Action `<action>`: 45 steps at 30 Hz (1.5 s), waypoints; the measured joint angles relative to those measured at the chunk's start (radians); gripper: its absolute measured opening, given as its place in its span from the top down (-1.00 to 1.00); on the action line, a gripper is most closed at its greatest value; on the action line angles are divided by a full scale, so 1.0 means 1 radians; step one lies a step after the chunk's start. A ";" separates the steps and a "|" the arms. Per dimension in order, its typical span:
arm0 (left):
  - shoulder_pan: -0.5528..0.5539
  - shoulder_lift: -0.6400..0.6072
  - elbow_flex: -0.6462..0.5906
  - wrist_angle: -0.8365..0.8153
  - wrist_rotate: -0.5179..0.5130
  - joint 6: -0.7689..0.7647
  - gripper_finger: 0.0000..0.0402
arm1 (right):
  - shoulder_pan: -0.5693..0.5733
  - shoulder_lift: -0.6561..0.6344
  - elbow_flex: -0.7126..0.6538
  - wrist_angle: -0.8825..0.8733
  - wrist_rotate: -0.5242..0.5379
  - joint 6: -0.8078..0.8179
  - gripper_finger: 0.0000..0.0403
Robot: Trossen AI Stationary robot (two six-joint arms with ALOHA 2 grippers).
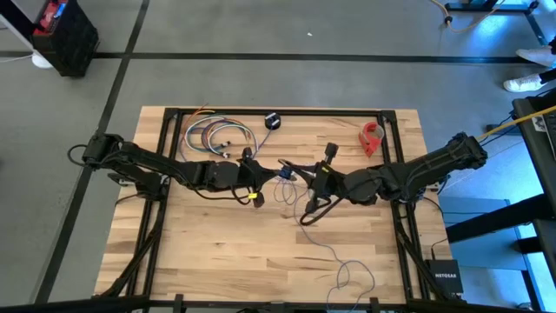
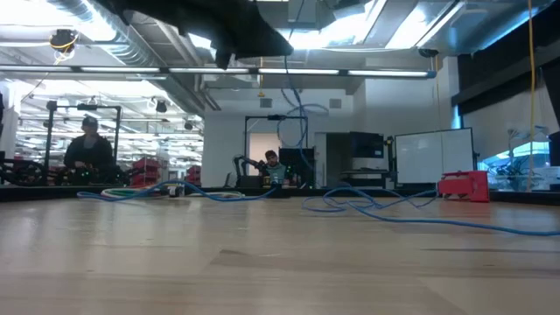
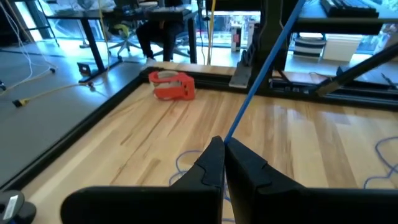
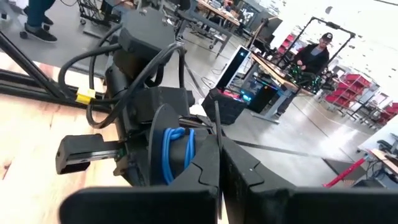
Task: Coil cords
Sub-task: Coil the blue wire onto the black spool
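Pale wooden table [image 1: 217, 252] lies under your two arms, which meet at its middle. Your left gripper [image 3: 224, 149] is clenched on the thin cord [image 3: 261, 71], which runs taut from its fingertips. Your right gripper [image 4: 219, 146] is pinched closed, with blue loops of cord wound just ahead. Slack cord trails toward the near edge.

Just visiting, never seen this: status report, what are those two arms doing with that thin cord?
Left gripper shut on the cord, mid-table. Right gripper shut, facing it, holding a black spool wound with blue loops. Loose cord trails toward the near edge. Cable bundle, red object lie clear.
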 joint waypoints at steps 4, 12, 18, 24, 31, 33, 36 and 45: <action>-0.003 0.000 -0.001 -0.001 0.000 0.002 1.00 | 0.020 0.000 0.056 -0.111 0.000 0.040 0.99; -0.012 0.001 -0.002 0.022 -0.001 0.020 1.00 | 0.032 0.001 0.078 -0.130 0.050 0.052 0.99; -0.012 0.003 -0.004 0.024 0.009 0.016 1.00 | 0.055 -0.002 0.079 -0.177 0.038 0.052 0.99; -0.012 0.003 -0.004 0.027 0.012 0.016 1.00 | 0.059 -0.006 0.080 -0.192 0.030 0.070 0.99; -0.017 0.005 -0.008 -0.005 0.004 0.019 1.00 | 0.059 0.030 0.084 -0.296 0.007 0.154 0.99; -0.017 -0.002 -0.008 -0.035 0.003 0.008 1.00 | 0.060 0.041 0.084 -0.336 0.006 0.201 0.99; -0.017 -0.024 -0.008 -0.091 0.003 -0.023 1.00 | 0.061 0.054 0.084 -0.418 0.006 0.280 0.99; -0.032 -0.102 -0.008 -0.177 -0.002 -0.061 1.00 | 0.044 0.158 0.084 -0.541 0.006 0.334 0.98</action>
